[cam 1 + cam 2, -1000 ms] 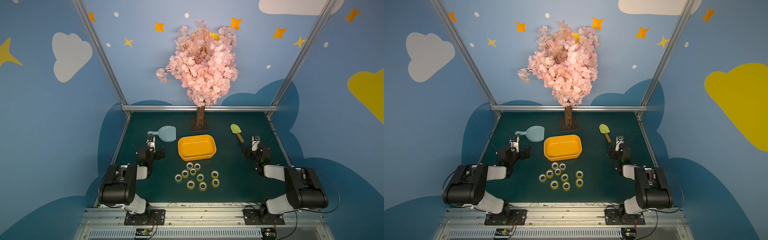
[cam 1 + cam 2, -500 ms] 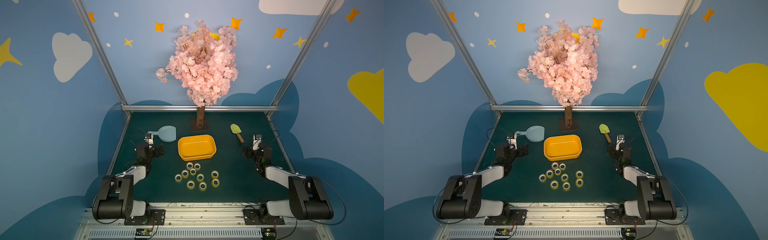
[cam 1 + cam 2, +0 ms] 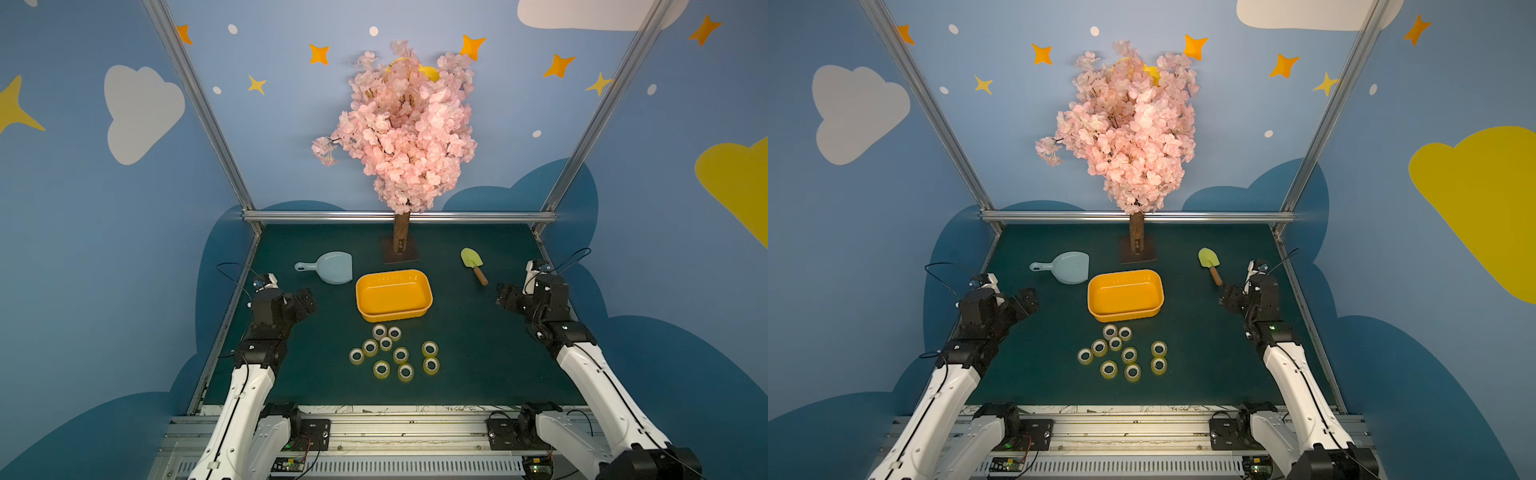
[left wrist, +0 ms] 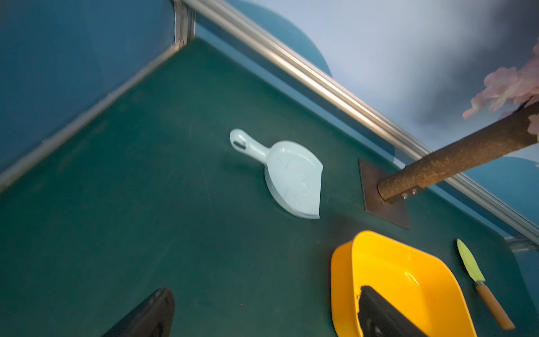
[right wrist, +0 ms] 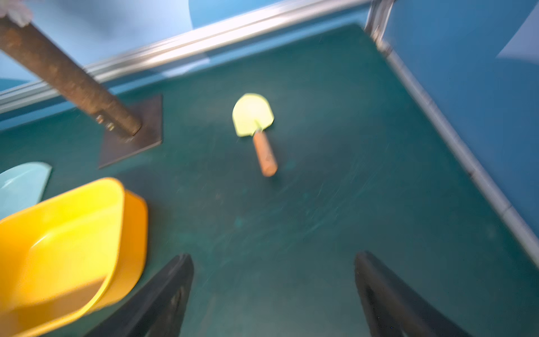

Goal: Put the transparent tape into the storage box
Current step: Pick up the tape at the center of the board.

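Cloud-painted blue walls (image 3: 104, 249) enclose a dark green mat (image 3: 478, 353) with a pink blossom tree (image 3: 403, 133) at the back. The storage box (image 3: 392, 313) sits between the left gripper (image 3: 306, 302) and right gripper (image 3: 502, 298), both spread wide and empty. The transparent tape rolls (image 3: 395, 356) lie outside it, nearer the arm bases.

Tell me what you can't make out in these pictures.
- Tape rolls: absent from both wrist views; too small in both top views to tell whether neighbours touch.
- Box: in the left wrist view, cut by the edge and partly behind a left finger.
- Box and dustpan: in the right wrist view, cut by the edge and blurred.
- Yellow thing: in both top views, mostly behind the blossoms.
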Tool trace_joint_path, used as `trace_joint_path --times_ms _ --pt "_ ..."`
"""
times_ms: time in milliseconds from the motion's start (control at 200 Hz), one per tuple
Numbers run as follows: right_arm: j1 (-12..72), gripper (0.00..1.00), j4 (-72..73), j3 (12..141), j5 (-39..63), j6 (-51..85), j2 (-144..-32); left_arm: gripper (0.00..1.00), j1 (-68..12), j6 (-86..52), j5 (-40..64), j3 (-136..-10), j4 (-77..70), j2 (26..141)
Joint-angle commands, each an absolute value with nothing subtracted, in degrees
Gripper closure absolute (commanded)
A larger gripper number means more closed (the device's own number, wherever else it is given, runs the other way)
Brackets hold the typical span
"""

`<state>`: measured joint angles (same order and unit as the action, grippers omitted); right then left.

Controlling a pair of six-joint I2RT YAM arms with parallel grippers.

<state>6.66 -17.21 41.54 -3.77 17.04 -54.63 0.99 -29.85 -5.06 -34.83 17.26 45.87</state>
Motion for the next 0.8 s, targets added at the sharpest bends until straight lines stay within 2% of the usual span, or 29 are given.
trace_joint_path --times_ms 0,85,185,345,516,796 --pt "7.6 0.11 -30.2 42.7 6.2 23.4 -53.3 0.00 0.0 -34.4 0.0 -34.5 27.1 44.7" --pt "8.9 0.13 -31.7 43.0 14.1 23.6 -54.8 0.00 -1.5 -35.6 1.7 -33.2 27.4 44.5" --pt "11.6 0.17 -36.7 45.4 16.6 24.3 -58.3 0.00 -3.4 -35.1 1.2 -33.8 29.3 45.3" --pt "16.1 0.21 -42.6 47.5 16.5 25.4 -62.1 0.00 -5.7 -34.1 4.0 -40.5 35.4 47.8" --pt "20.7 0.24 -44.4 47.7 15.1 26.2 -63.5 0.00 -5.9 -26.8 9.7 -50.7 39.6 51.4" --pt "27.5 0.27 -44.5 46.6 11.2 29.8 -64.1 0.00 -6.0 -21.4 13.0 -51.2 35.0 58.1"
